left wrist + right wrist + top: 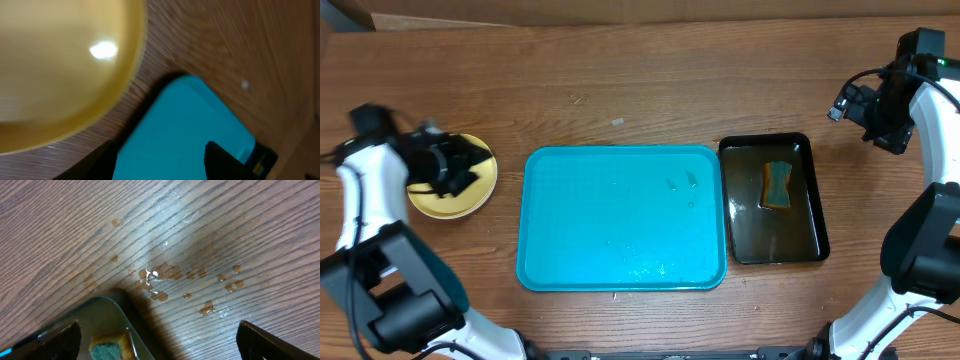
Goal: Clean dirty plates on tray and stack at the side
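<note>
1. On the wood table (620,90), just left of the tray, lies one pale yellow plate (455,207). It is the only plate I can count from above. Whether others lie under it cannot be told.
2. One turquoise tray (610,210) sits mid-table, parted from the plate by a strip of bare wood. Its floor shows a few wet spots.
3. One left gripper (460,165) hangs over the plate and covers its middle. Its two fingers stand apart with nothing between them.
4. One black tray (775,235) lies just right of the turquoise one, their sides nearly touching. It holds brownish liquid and one sponge (777,185), yellow with a green face.
5. One right gripper (855,108) is up at the far right, beyond the black tray's far corner and well apart from the plate. Its fingers are spread wide and hold nothing.
6. Only the left wrist view shows the plate's surface close up (60,65). It is glossy, blurred, with one bright glare spot, and plain yellow in the part seen. A rounded corner of the turquoise tray (185,130) shows in the gap of the left gripper (160,150).
7. Only the right wrist view shows a scatter of droplets (165,272) on the wood beside the black tray's rounded corner (107,311). The sponge (107,350) shows at the bottom edge. Between the tips of the right gripper (159,330) are the tray's corner, the sponge and table. From overhead these droplets are too small to see.
</note>
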